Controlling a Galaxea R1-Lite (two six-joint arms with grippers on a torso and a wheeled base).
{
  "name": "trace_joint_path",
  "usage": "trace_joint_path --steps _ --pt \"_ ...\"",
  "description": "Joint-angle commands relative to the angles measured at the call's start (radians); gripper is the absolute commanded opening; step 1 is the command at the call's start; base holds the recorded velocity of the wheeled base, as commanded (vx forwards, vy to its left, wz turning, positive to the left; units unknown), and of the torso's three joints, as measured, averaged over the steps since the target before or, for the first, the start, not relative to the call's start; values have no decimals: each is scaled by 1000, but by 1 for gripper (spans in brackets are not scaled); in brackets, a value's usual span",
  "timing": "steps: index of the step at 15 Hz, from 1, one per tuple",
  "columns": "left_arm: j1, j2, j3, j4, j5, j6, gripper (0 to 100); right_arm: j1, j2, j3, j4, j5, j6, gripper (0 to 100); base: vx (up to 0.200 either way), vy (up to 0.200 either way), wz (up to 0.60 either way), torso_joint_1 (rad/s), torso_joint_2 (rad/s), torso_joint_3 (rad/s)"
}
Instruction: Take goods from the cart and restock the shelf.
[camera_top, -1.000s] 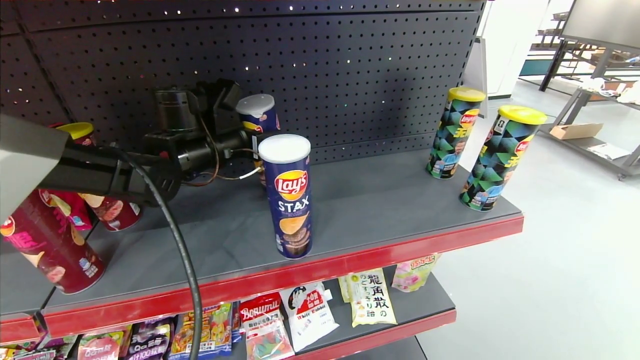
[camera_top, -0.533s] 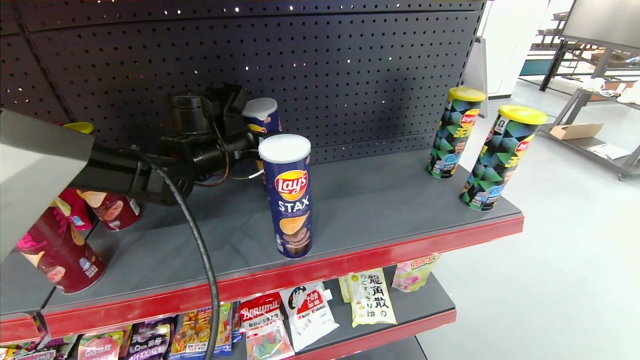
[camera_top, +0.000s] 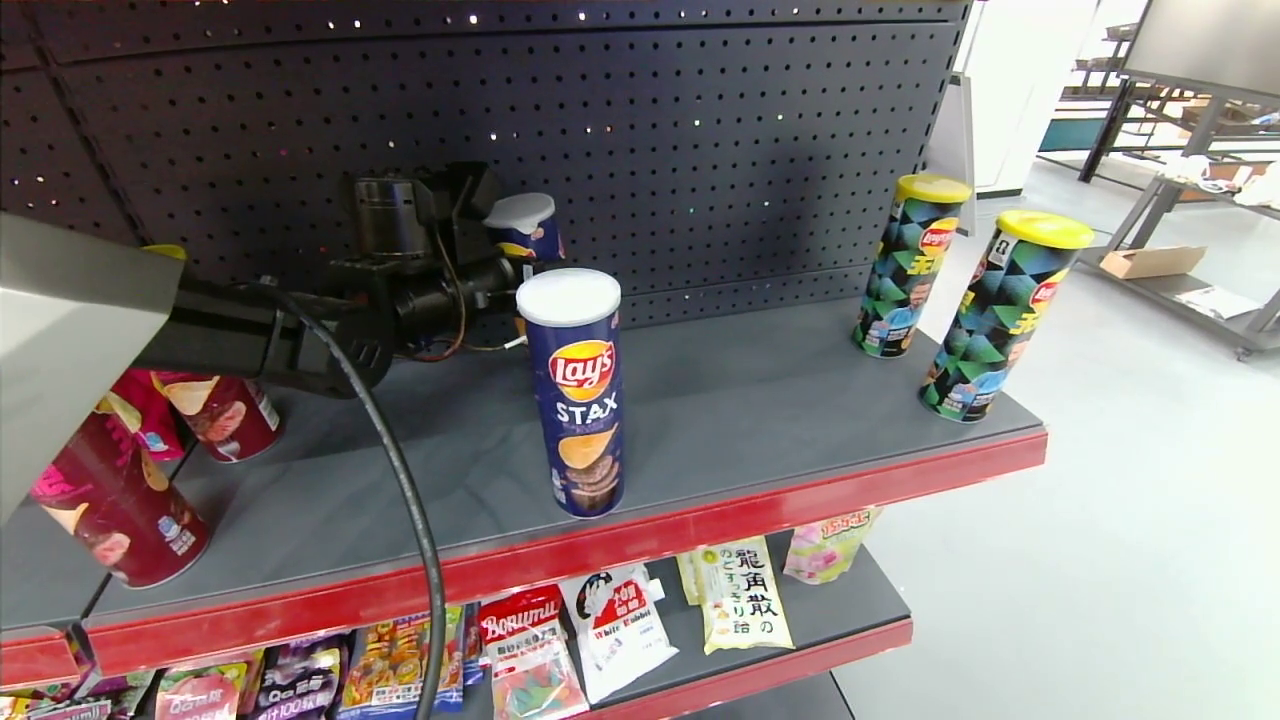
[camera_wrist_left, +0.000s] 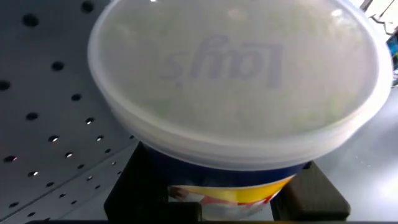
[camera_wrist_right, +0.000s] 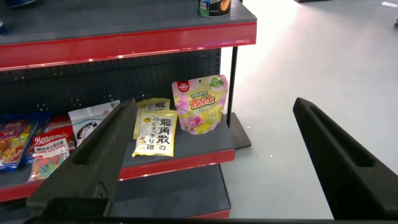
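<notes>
My left gripper is shut on a blue chip can with a white lid, held at the back of the grey upper shelf close to the pegboard. In the left wrist view the can's lid looms large, with dark fingers on both sides of the can body and the left gripper around it. A second, matching blue can stands upright near the shelf's front edge, just in front of the held one. My right gripper hangs open, facing the lower shelf.
Two yellow-lidded patterned cans stand at the shelf's right end. Red cans sit at the left. Snack bags fill the lower shelf. Open grey shelf lies between the blue cans and the right-hand cans.
The left arm has carried the blue can a little to the right and deeper toward the pegboard. The front can and the other goods have not moved.
</notes>
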Motion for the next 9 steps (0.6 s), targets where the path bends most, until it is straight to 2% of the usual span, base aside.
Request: trace_joint_path --steps 1,3,9 --pt "0 -18 -2 12 -1 -1 0 0 1 0 0 1 -1 100 0 0 0 0 0 0" --pt "0 -50 4 57 -3 -1 0 0 1 0 0 1 -1 100 0 0 0 0 0 0" --pt "0 -66 36 86 -3 5 0 0 1 0 0 1 -1 100 0 0 0 0 0 0"
